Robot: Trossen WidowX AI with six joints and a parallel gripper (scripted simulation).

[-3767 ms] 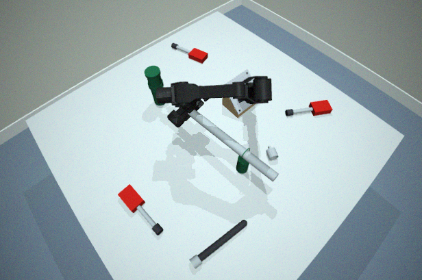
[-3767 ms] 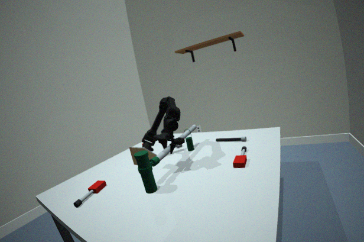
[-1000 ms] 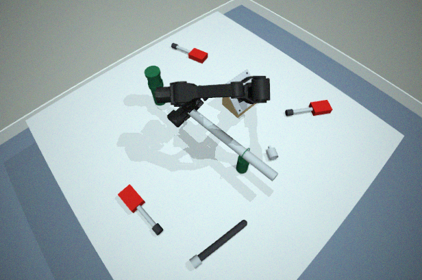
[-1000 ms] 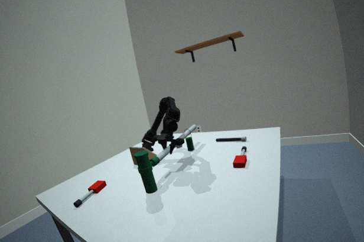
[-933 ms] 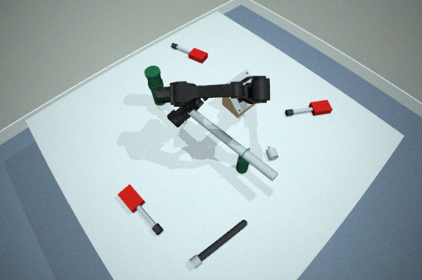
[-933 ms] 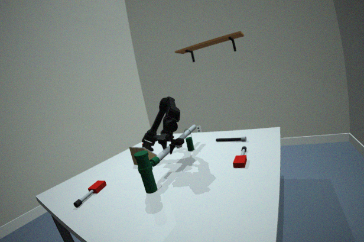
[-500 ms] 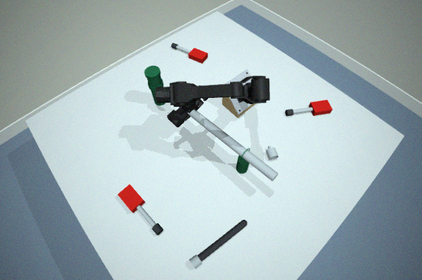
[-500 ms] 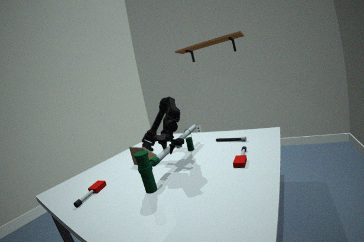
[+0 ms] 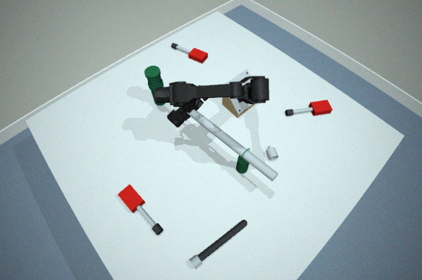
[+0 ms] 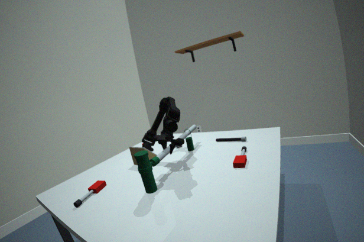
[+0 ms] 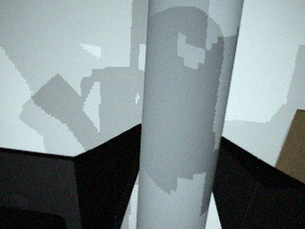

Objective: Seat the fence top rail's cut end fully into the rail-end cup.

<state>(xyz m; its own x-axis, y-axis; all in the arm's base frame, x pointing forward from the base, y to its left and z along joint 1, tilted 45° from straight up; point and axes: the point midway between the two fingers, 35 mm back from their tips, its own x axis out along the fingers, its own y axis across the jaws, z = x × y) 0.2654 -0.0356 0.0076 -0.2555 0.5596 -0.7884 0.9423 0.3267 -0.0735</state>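
Observation:
The pale grey rail [image 9: 219,133] [image 10: 191,130] [image 11: 181,100] slants above the table, passing through the thin green loop [image 9: 248,150] over the short green post [image 9: 242,166] [image 10: 190,144]. The big green post [image 9: 155,81] [image 10: 149,181] stands upright. Its band [image 10: 145,169] sits a little below the cap [image 9: 152,71] [image 10: 141,154]. In the exterior view the green cup [image 10: 154,161] hangs beside the band, with the rail's near end at its mouth; the depth inside is hidden. My gripper [image 10: 168,149] [image 11: 175,134] is shut on the rail, short of the cup. The arm hides the cup in the top view.
A wedge-shaped block [image 9: 238,109] [image 10: 134,155] stands beside the arm. Red-headed tools [image 9: 198,55] [image 9: 320,107] [image 9: 131,198], a dark rod [image 9: 222,240] [image 10: 228,139] and a small grey cap [image 9: 272,153] lie around on the white table [image 9: 85,142] [image 10: 221,202].

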